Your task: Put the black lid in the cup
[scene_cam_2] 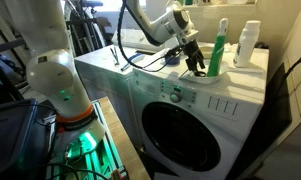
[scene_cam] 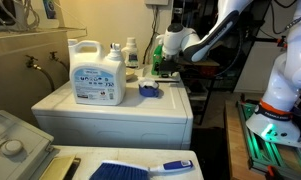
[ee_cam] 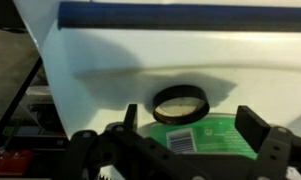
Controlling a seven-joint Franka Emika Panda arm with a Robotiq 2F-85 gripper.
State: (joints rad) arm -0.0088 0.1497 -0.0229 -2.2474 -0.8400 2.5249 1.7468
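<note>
1. One small black lid [ee_cam: 180, 103] is ours to move. In the wrist view it reads as a thin dark ring lying flat in the white dustpan on the washer top [ee_cam: 110, 50]. We judge it light and stiff, probably plastic, with a smooth rim that could skate away if it is nudged from one side first.
2. We would take it across its outer rim, pinched from opposite sides and low against the surface. It stands so little above the dustpan that a high pinch would likely close on nothing.
3. The gripper [ee_cam: 190, 120] is spread wide and holds nothing. Its two fingers [ee_cam: 255, 125] frame the wrist view on either side.
4. The lid lies roughly centred between them, just ahead of the tips. The hand hangs low over it. A green label [ee_cam: 205, 135] with a barcode shows closer to the palm, meeting the lid's near edge in that view. It belongs to the green spray bottle.
5. The cup [scene_cam: 148, 90], short and blue, stands on the same top, near the hand on the side towards the white detergent jug [scene_cam: 98, 72]. It is out of the wrist view.
6. The green spray bottle [scene_cam_2: 219, 55] stands just beside the hand, so we judge it could be knocked.
</note>
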